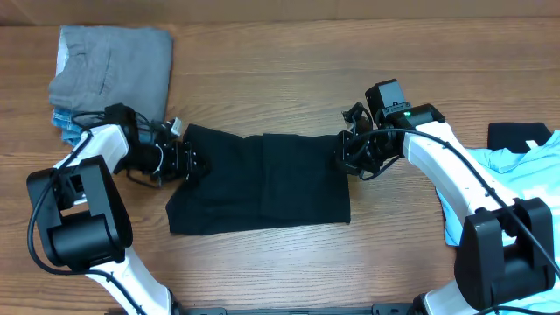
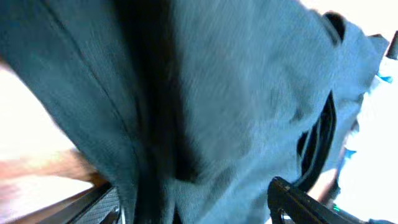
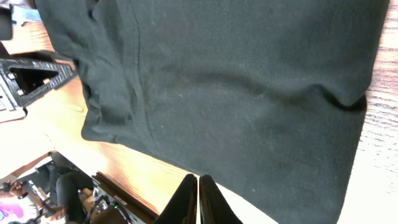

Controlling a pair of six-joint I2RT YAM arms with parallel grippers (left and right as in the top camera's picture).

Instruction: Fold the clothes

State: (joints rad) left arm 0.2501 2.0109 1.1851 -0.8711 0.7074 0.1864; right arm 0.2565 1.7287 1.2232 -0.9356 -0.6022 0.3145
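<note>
Black shirt (image 1: 262,179) flat at the middle of the desk (image 1: 280,52), drawn into a rough rectangle with one panel lapped over the centre. Light blue tee (image 1: 516,171) bunched at the right edge, well apart; folded grey garment (image 1: 109,61) at the far left corner.

Left end effector (image 1: 188,162) at the shirt's left edge, fingers apart with cloth bunched between them and, as far as shows, not pinched. Right end effector (image 1: 343,159) at the shirt's right edge, fingers pressed together, tips raised clear of the hem; no hem is caught.

Likely trouble from here:
- Closing the left side on a thick bunch instead of a single edge, dragging the lapped panel askew.
- Lifting on the right with nothing caught, leaving that side behind and skewing the fold.
- Pulling unevenly from the two ends, sliding the whole shirt across the wood and opening the fold.
- Snagging loose cloth on withdrawal, since fabric fills the left wrist view.
</note>
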